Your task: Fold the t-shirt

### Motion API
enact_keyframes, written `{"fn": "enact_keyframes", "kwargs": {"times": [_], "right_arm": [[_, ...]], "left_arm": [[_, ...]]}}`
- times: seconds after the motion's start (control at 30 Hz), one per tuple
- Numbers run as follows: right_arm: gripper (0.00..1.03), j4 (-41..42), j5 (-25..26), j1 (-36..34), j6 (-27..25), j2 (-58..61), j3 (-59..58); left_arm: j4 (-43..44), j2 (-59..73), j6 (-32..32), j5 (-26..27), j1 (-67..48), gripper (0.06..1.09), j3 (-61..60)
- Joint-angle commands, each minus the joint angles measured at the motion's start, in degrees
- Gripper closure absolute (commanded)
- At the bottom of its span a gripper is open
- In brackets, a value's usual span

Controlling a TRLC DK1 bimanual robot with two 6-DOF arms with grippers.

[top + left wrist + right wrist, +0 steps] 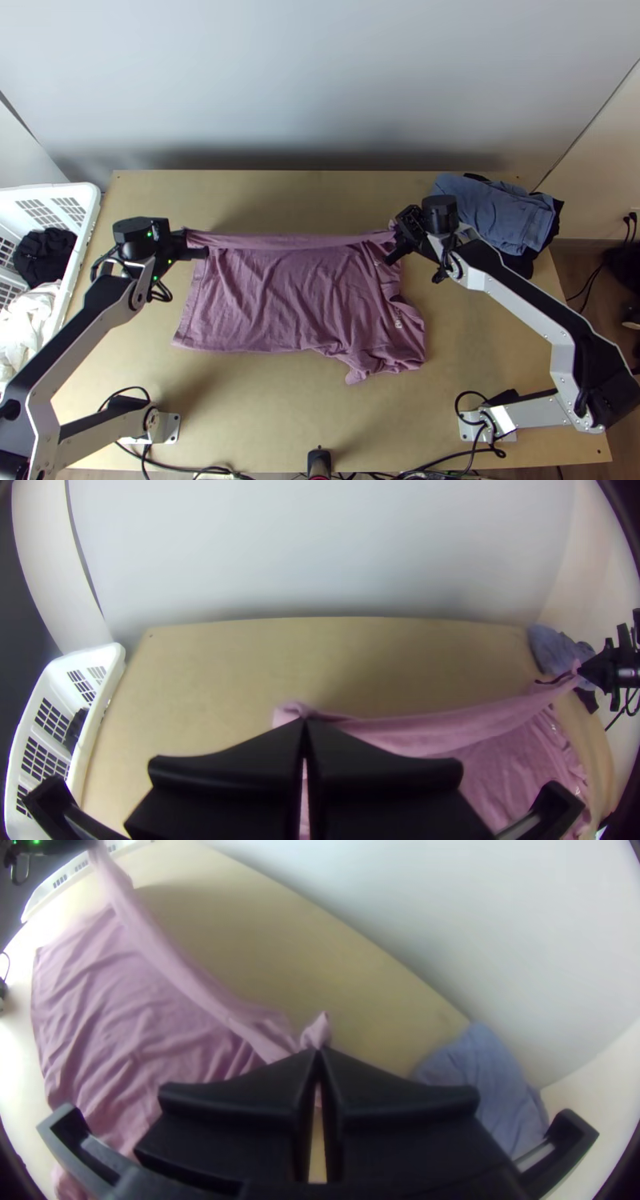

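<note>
Black left end effector and black right end effector pinch opposite far corners of mauve fabric t-shirt, body lying baseward.

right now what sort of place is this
Probably a laundry-folding workstation: a light wooden table bearing a mauve cloth t-shirt and stacked blue-grey folded clothes, beside a white plastic basket.

My right gripper pinches the pink t-shirt at its edge.
I see its black fingers closed on the cloth, a small tuft poking up past the tips; a raised band runs to the left gripper, near a white basket. The wrinkled body lies on the table, some blue cloth nearby.
</note>
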Motion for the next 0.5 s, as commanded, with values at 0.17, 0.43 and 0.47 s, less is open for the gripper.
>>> {"fn": "enact_keyframes", "kwargs": {"times": [0.17,0.43,0.47], "right_arm": [[1.0,-0.75,-0.66,0.23,0.79,-1.24,-3.12],[1.0,-0.84,-0.93,0.49,1.32,-1.76,-5.84],[1.0,-0.84,-0.93,0.49,1.4,-1.85,-6.37]], "left_arm": [[-0.81,-4.14,-0.01,0.05,-0.29,1.05,-5.46],[-0.81,-4.14,-0.01,0.05,-0.46,1.05,-7.31],[-0.63,-4.14,-0.09,0.05,-0.46,1.05,-7.66]]}}
